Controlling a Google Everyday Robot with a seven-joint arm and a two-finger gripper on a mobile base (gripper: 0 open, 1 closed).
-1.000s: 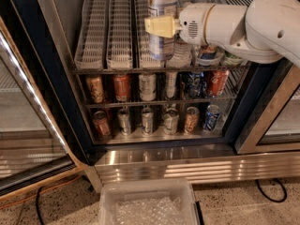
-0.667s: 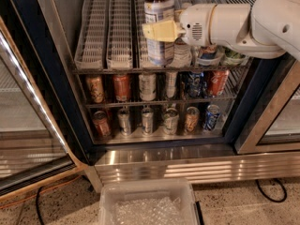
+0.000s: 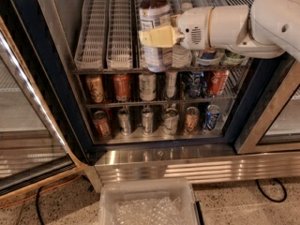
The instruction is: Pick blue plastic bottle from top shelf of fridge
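Note:
The blue plastic bottle point(image 3: 154, 14) has a white cap, dark reddish-brown liquid and a pale label, and stands upright at the front of the top shelf point(image 3: 104, 41), a white wire rack. My gripper point(image 3: 158, 36) reaches in from the right on a white arm. Its yellowish fingers point(image 3: 161, 35) are closed across the bottle's label. The bottle's base is level with the rack's front edge. The fridge point(image 3: 56, 88) has a dark frame and a ribbed steel base panel.
Two lower racks hold rows of cans point(image 3: 147, 86). Cups and containers point(image 3: 208, 57) sit on the top shelf behind my arm. The open glass door point(image 3: 28, 125) stands at the left. A clear plastic bin point(image 3: 147, 205) lies on the floor in front.
The gripper and the bottle have moved together slightly to the left and toward the front of the shelf. The cans have not moved.

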